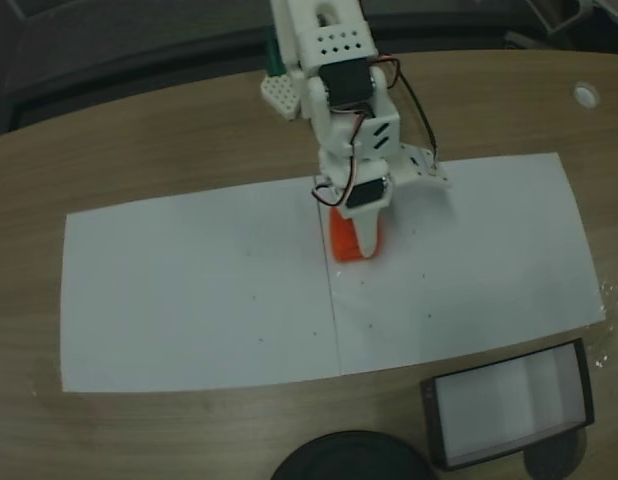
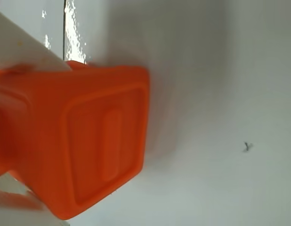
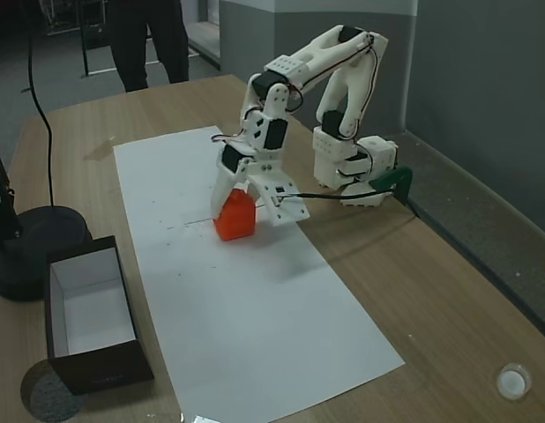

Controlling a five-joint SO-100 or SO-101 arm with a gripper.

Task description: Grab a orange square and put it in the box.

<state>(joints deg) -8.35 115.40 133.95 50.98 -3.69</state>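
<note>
I see the jaws [image 1: 355,232] closed around the orange cube [image 3: 235,216] on the paper. If the hold is shallow, I fear it slips before the box [image 3: 123,363], well apart.

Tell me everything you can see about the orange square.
The orange square is a small, bright orange-red cube that looks like smooth plastic. One face carries a raised rounded frame with a bar inside, clear in the wrist view. It sits on the white paper, with the hand down around it, a white finger touching its side.

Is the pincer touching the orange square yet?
Touching. In the wrist view a white finger lies flat against the orange square with no gap; whether the pincer has fully clamped is unclear.
</note>
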